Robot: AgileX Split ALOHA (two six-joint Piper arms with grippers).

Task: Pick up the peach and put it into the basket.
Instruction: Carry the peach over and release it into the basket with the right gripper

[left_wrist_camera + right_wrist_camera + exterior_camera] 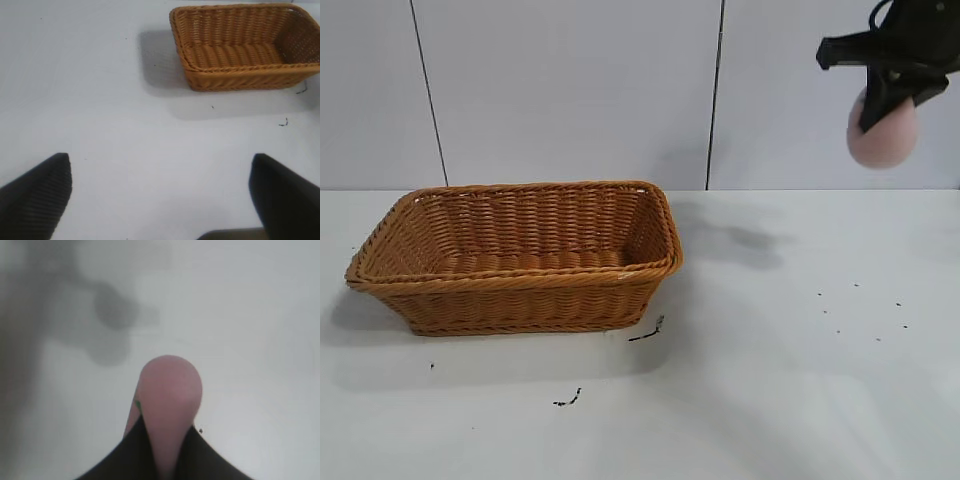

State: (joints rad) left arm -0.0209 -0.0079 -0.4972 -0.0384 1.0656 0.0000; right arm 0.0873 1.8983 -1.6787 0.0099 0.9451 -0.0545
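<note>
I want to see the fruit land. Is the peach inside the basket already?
No, the peach hangs high in the air in the right tool, off to the side of the basket, which holds nothing.

Bright, even overhead light; soft shadows on the counter (800,400) beside the basket (520,258). Blurred, out of focus around the peach (170,395) up close.

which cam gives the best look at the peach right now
The right wrist view: the peach fills the centre, pinched in the right gripper, with a green stem bit showing. The exterior view shows it small, held high above the table, right of the basket. The left wrist view misses it.
</note>
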